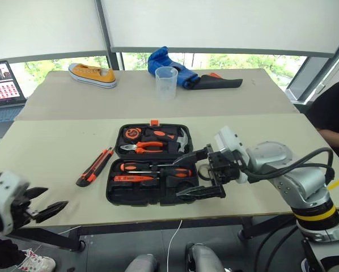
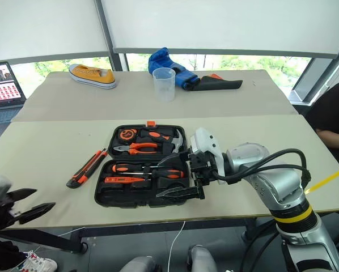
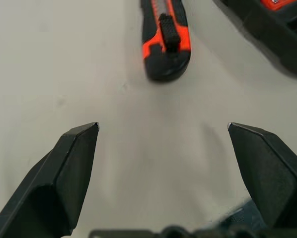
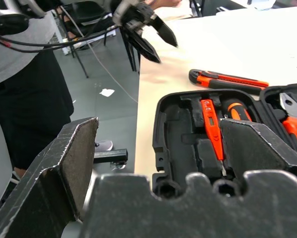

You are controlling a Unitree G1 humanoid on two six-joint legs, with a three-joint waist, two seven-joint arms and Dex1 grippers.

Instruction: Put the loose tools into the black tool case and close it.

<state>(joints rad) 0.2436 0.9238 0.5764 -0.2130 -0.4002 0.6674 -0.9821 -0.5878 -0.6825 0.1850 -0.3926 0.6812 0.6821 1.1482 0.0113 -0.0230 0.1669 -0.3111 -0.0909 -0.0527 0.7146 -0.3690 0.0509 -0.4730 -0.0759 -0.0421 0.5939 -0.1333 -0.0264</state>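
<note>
We see the rectangular black plastic tool case (image 1: 149, 195) lying open mid-table, with the orange-and-black utility knife (image 1: 94, 166) loose just to its left. Our left gripper (image 1: 45, 209) hangs spread wide and empty at the near left edge. Our right gripper (image 1: 199, 173) hovers with fingers wide apart, empty, over the case's right end.

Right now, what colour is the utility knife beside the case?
Orange and black utility knife, clearest in the left wrist view.
</note>
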